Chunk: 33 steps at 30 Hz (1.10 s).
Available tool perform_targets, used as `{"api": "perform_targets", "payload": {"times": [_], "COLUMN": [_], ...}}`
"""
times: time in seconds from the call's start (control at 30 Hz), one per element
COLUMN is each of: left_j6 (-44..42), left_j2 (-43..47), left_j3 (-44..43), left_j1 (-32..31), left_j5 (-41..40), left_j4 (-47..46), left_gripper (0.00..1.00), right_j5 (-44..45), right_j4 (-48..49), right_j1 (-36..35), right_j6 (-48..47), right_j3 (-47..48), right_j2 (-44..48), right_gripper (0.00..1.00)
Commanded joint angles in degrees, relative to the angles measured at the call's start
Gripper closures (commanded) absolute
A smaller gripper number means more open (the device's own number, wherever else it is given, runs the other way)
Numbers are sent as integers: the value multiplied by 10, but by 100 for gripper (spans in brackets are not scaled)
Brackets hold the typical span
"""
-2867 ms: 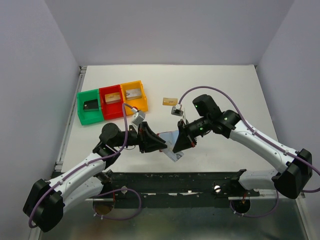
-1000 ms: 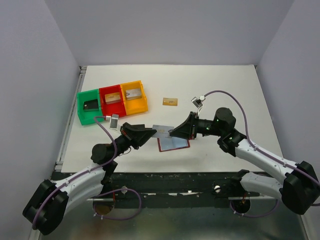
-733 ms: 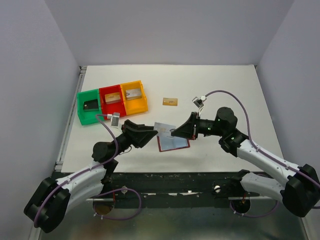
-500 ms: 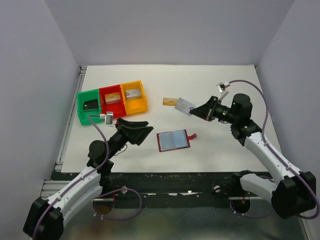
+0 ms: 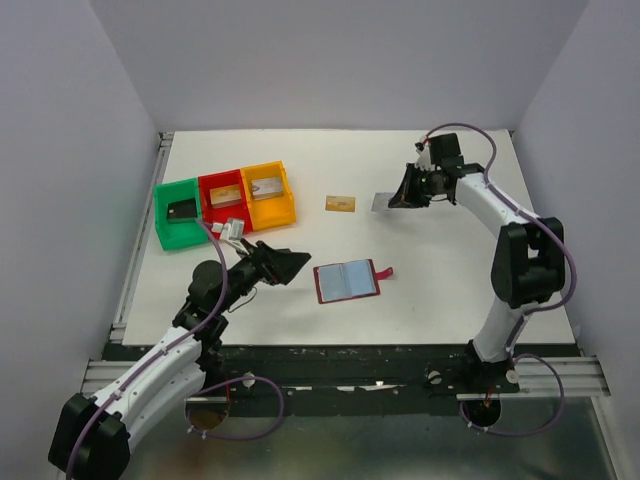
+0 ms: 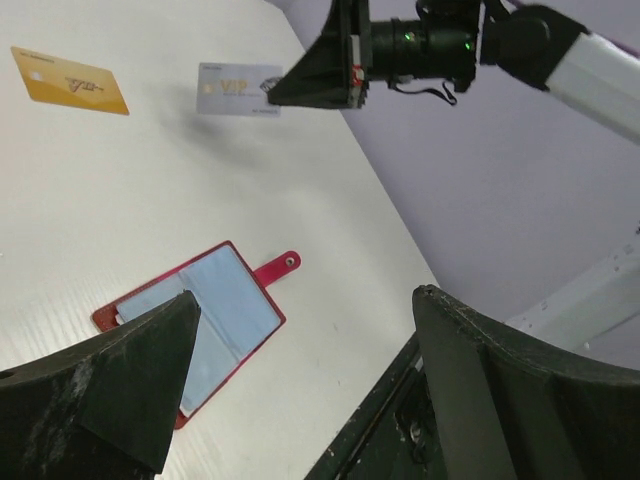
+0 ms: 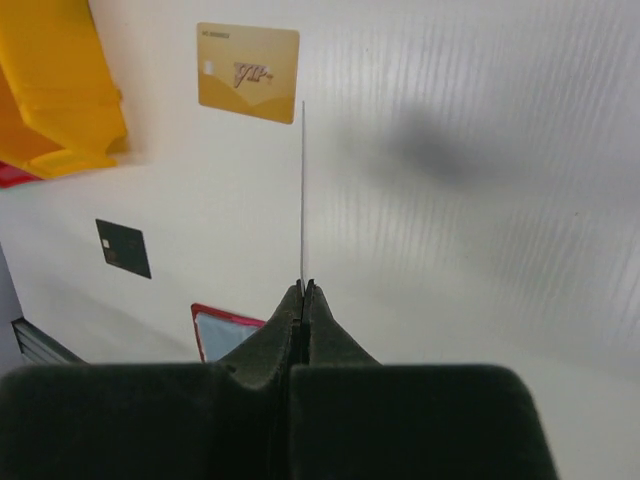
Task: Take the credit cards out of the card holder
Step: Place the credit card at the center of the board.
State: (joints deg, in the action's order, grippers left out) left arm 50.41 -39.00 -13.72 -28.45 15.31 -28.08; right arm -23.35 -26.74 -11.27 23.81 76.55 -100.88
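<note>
Now your right tool [image 5: 400,194], shut on the silver card [image 5: 382,200], has carried it clear of the holder [image 5: 346,281] toward the gold card [image 5: 341,203], so it's out, while your left tool [image 5: 297,268] has let go, wide open, the holder lying open on the table [image 5: 450,270].

This looks like a robotics lab cell. My left arm [image 5: 165,345] and right arm [image 5: 498,212] are bolted to a metal rail [image 5: 350,357] along the near edge of a white table [image 5: 440,290]. Plain pale walls [image 5: 340,60] box the table in on three sides. Purple cables [image 5: 468,130] loop off both arms.
</note>
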Motion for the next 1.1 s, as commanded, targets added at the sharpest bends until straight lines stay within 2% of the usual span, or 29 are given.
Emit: {"api": "perform_targets", "payload": {"times": [0.0, 0.1, 0.27, 0.63, 0.9, 1.07], "left_j6": [-28, -30, -26, -32, -30, -32], "left_j2": [-6, -18, -46, -41, -39, -36], "left_j3": [-9, -5, -10, -12, -13, -15], "left_j1": [3, 3, 3, 3, 3, 3], "left_j5": [60, 81, 117, 113, 105, 99], "left_j4": [-30, -64, -82, -58, -46, -32], "left_gripper": [2, 2, 2, 2, 1, 1], "right_j5": [-28, -38, -78, -117, -113, -95], "right_j4": [-117, -125, -230, -237, -238, -235], "right_j1": [19, 24, 40, 71, 79, 80], "right_j6": [-60, -72, -120, -122, -118, -110], "right_j3": [110, 130, 221, 230, 226, 226], "right_j2": [-84, -114, -195, -226, -229, -226], "right_gripper": [100, 100, 100, 99, 76, 65]}}
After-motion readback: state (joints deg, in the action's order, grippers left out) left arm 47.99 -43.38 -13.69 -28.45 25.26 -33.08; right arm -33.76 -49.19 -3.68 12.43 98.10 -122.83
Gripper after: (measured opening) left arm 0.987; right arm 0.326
